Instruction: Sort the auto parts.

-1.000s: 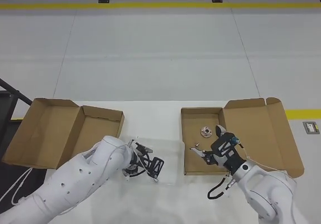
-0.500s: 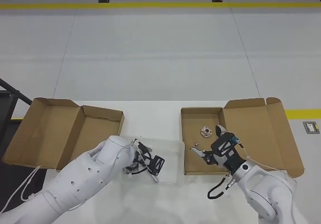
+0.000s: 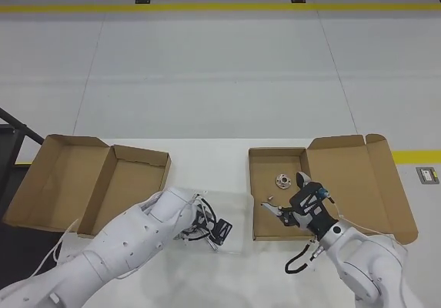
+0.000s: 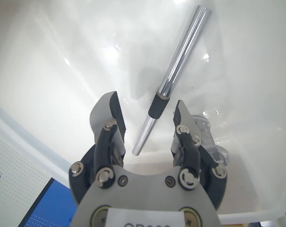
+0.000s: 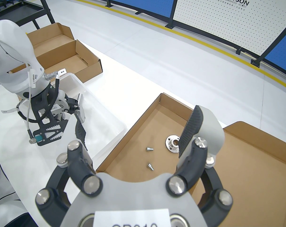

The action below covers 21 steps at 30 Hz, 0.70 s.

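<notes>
The tray (image 5: 99, 100) holds a chrome rod (image 4: 180, 62) with a black band, lying flat. The left gripper (image 4: 147, 116) hangs released, its jaws on either side of the rod's thin end. A small glassy part (image 4: 205, 128), perhaps a fitting, lies behind one finger. The right box (image 5: 143, 131) holds a flange (image 5: 172, 142), a bolt (image 5: 149, 149) and a second bolt (image 5: 150, 166). The right gripper (image 5: 138, 116) is spread wide above it.

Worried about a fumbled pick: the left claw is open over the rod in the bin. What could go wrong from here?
The chrome rod lies slanted under the open left claw; gripped near its thin end, the smooth rod may pivot or slip. A small glassy part sits right beside one finger and might get nudged or snagged.
</notes>
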Each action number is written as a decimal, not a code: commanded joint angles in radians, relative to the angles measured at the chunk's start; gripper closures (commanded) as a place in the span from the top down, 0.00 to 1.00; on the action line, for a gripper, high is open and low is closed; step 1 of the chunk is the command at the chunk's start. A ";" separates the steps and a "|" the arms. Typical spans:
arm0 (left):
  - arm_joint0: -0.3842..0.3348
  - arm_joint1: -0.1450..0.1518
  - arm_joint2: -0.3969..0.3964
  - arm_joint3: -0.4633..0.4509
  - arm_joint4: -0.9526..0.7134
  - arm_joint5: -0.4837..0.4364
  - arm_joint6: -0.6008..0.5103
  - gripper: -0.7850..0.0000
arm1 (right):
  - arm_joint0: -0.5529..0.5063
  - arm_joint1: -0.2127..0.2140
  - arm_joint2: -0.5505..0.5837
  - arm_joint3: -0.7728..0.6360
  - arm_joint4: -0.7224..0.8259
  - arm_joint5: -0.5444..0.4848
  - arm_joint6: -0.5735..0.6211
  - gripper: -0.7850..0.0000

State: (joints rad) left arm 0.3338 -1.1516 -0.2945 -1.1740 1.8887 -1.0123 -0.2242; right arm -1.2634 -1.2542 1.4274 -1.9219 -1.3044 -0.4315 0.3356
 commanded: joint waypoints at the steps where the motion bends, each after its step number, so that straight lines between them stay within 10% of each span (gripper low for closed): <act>1: -0.011 -0.014 0.012 0.029 0.001 0.000 0.000 0.60 | 0.000 0.000 0.000 0.000 0.000 0.000 0.000 1.00; 21: -0.057 -0.113 0.068 0.186 0.009 0.000 0.003 0.30 | 0.000 0.000 0.000 0.000 0.000 0.000 0.000 1.00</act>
State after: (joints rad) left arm 0.2766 -1.2617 -0.2201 -0.9919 1.8983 -1.0123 -0.2211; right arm -1.2634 -1.2542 1.4274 -1.9219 -1.3044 -0.4315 0.3356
